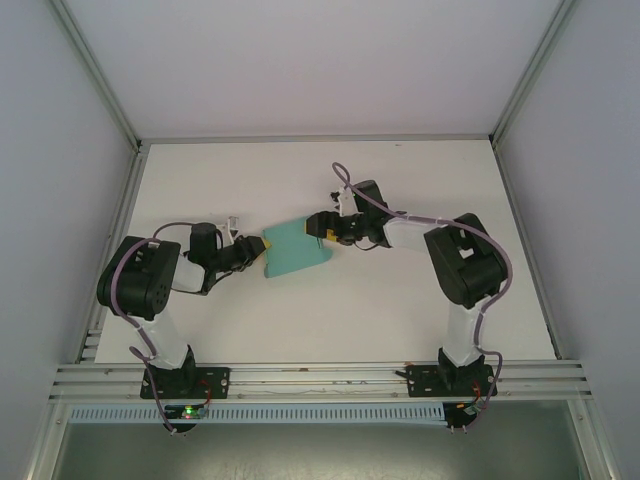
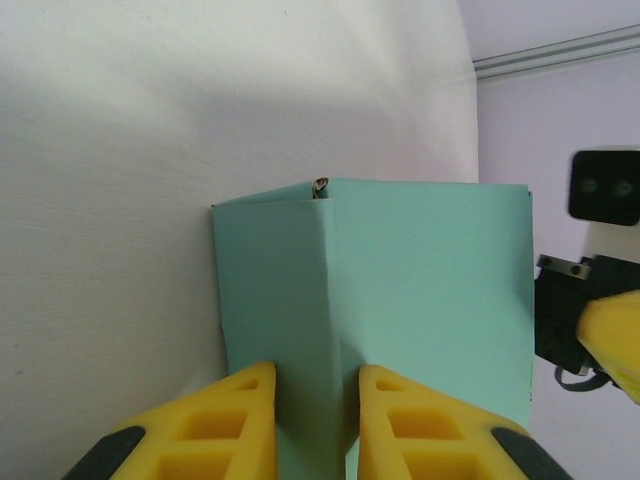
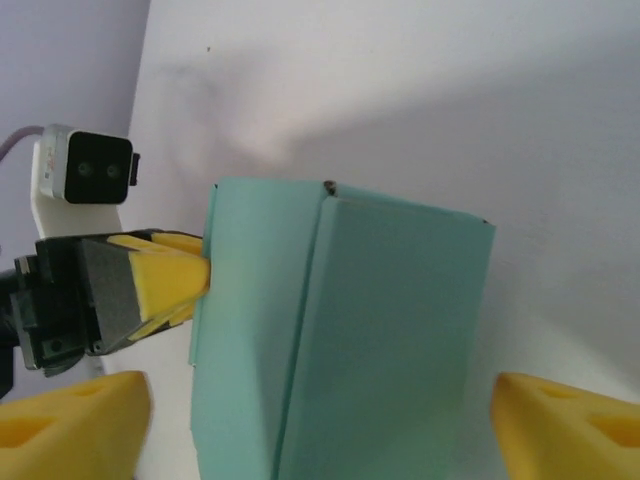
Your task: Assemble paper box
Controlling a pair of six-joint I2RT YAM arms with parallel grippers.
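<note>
Teal card: the paper box [image 1: 293, 253] sits half-folded at mid-table between the arms, the left gripper [image 1: 252, 246] pinching its left edge at a crease and the right gripper [image 1: 322, 234] straddling it, jaws spread, touching nothing. Likely step: squaring the folded panels; next, the right must close gently on them

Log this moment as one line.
left end effector: shut on paper box | right end effector: open, straddling it | paper box: creased, partly folded

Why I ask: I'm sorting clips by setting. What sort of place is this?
Probably a robotics lab cell: white table, plain panels, aluminium rails, left arm and right arm handling a paper box.
</note>
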